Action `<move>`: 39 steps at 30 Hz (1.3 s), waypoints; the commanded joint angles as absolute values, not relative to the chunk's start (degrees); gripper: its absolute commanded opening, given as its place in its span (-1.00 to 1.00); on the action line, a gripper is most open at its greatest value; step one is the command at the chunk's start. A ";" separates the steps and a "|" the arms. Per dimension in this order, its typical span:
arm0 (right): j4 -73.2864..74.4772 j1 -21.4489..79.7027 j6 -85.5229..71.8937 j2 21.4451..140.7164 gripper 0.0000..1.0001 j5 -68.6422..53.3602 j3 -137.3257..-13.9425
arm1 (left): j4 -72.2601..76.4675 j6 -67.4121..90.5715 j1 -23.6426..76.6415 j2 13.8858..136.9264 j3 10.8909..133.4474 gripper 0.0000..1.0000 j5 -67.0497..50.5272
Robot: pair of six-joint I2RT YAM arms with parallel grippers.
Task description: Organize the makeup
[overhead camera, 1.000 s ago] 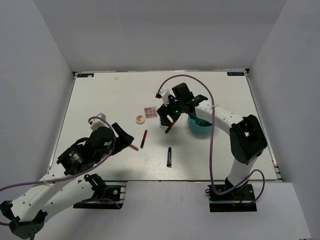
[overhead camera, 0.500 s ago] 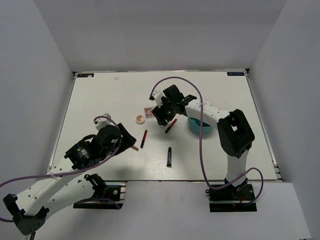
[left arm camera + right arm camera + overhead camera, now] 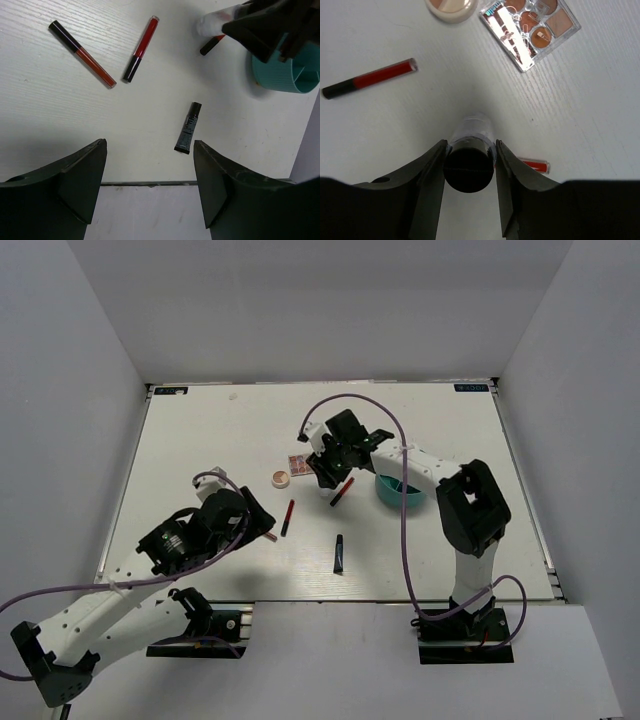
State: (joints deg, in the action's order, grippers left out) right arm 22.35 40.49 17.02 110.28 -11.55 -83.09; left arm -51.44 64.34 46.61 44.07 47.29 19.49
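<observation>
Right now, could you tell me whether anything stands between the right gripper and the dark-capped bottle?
Nothing visible does: the fingers of the right gripper sit against both sides of the dark-capped bottle.

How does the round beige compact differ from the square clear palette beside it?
The round beige compact is circular with pale beige powder; the square clear palette is angular with several brown-pink pans. The compact looks smaller than the palette. Both lie flat on the white table.
</observation>
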 commanded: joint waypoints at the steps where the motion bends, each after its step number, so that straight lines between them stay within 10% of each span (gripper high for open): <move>1: 23.64 39.82 17.67 99.70 -1.00 -17.48 -84.82 | -50.62 65.65 46.49 44.65 45.45 0.59 19.69; 18: 22.50 14.98 15.47 72.96 -1.00 -15.57 -81.92 | -43.69 65.39 46.49 54.84 43.59 0.63 18.02; 39: 28.74 -2.20 10.02 79.45 -1.00 -26.19 -70.84 | -41.83 61.79 46.49 57.57 45.09 0.66 16.26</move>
